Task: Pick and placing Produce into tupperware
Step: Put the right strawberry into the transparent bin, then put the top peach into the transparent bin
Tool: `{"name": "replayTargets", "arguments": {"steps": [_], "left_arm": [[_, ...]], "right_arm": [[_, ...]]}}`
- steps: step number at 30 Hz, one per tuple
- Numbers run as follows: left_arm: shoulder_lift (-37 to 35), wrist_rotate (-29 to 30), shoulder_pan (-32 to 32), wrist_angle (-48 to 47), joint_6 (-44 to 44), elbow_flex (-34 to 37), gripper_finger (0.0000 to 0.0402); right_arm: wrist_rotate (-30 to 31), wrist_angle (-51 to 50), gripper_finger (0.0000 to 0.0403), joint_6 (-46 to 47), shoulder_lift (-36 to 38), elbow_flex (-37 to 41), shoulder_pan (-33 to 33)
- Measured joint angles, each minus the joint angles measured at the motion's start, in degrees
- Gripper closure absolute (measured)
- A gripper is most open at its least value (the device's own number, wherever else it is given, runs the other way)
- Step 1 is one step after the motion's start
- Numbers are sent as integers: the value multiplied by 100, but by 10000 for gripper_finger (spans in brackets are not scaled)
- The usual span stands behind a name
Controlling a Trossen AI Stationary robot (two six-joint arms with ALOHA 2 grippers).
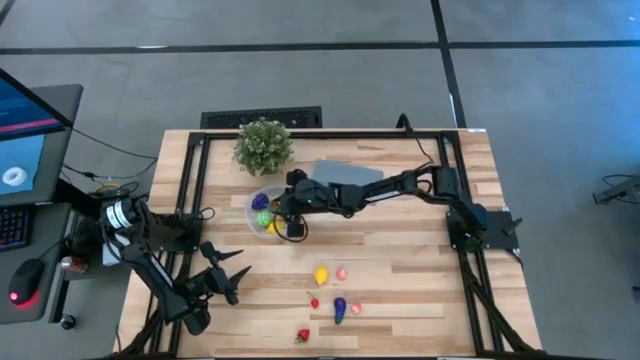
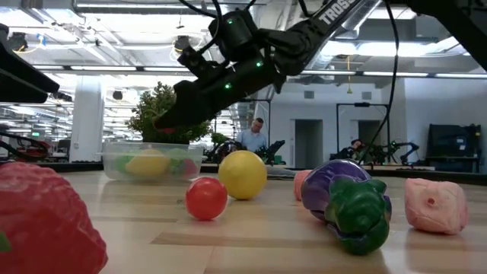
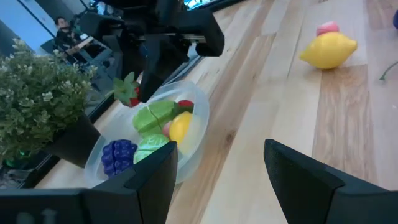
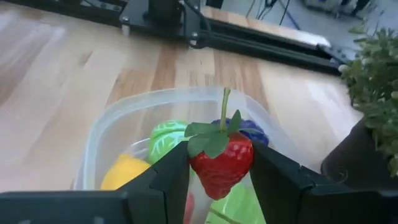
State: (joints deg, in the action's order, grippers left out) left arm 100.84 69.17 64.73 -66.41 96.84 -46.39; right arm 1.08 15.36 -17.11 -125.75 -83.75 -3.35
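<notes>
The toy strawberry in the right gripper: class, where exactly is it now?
The strawberry is pinched in the right gripper, hanging just above the open tupperware, beside the potted plant at the table's back.

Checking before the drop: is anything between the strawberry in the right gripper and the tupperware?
Nothing visible. The right gripper holds the strawberry directly above the open tupperware, which has no lid; only produce already inside lies below it.

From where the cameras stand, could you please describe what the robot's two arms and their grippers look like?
Both arms are dark, jointed links. The right arm bears white lettering along one link and small green lights near its wrist, with black cables looping above it. The left arm has a pale collar near its base. The left gripper and right gripper have flat, angular black fingers.
</notes>
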Motion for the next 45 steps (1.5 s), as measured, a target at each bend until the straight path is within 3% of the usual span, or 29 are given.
{"name": "replayTargets", "arguments": {"steps": [6,22,36,45], "left_arm": [[0,2,101,3,101,0,171],[0,11,107,13,131,0,171],[0,-50,107,13,133,0,171],[0,-134,109,17,132,0,171]], "right_arm": [[-15,-751,225,276,41,-122,-18],[-240,-1044,218,374,47,-124,30],[-387,-1121,166,75,52,-124,128],[-220,-1940,182,-306,690,-127,568]]}}
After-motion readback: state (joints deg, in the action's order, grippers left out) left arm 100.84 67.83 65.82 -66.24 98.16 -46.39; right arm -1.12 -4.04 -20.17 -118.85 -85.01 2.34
